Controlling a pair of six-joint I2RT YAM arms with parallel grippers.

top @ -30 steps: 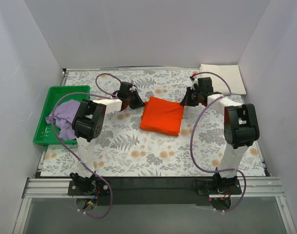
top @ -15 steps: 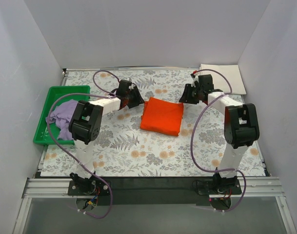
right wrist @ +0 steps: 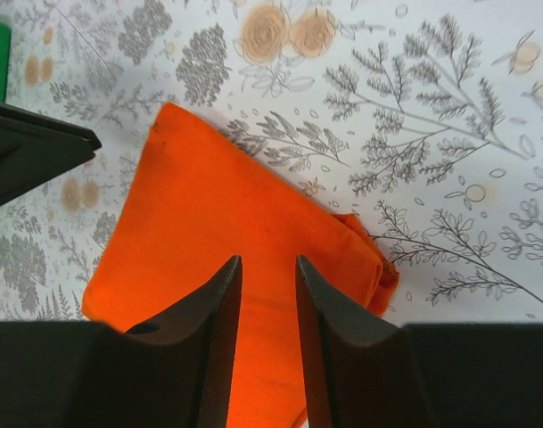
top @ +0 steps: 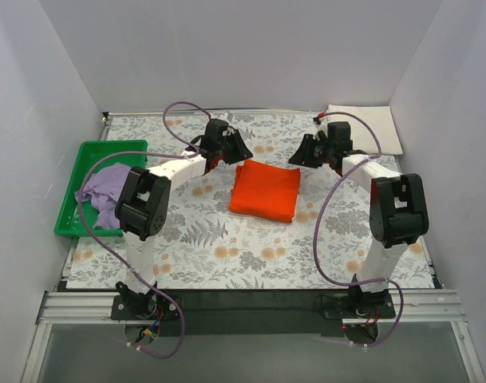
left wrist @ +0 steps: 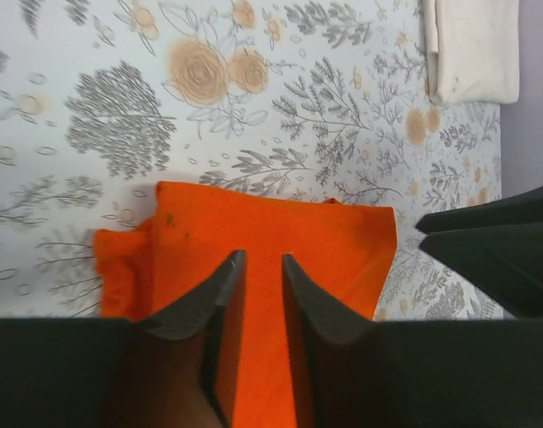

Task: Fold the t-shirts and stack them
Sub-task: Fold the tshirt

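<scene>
A bright orange t-shirt (top: 265, 191) lies folded into a rectangle in the middle of the floral table. My left gripper (top: 237, 149) hovers just beyond its far left corner, and my right gripper (top: 298, 155) just beyond its far right corner. In the left wrist view the left gripper (left wrist: 263, 259) stands slightly open over the orange cloth (left wrist: 324, 241), holding nothing. The right gripper (right wrist: 268, 260) is likewise narrowly open above the shirt (right wrist: 209, 214). A lilac t-shirt (top: 105, 190) lies crumpled in the green tray (top: 107, 149). A cream-white t-shirt (top: 366, 128) lies folded at the back right.
The green tray sits against the left wall. White walls close in the table on three sides. The cream-white shirt (left wrist: 472, 49) shows at the left wrist view's top right. Floral tablecloth (top: 227, 255) stretches bare in front of the orange shirt.
Both grippers have opened off the orange shirt's far corners and drawn back and up from it. The left one has also shifted right. The shirt stays flat.
</scene>
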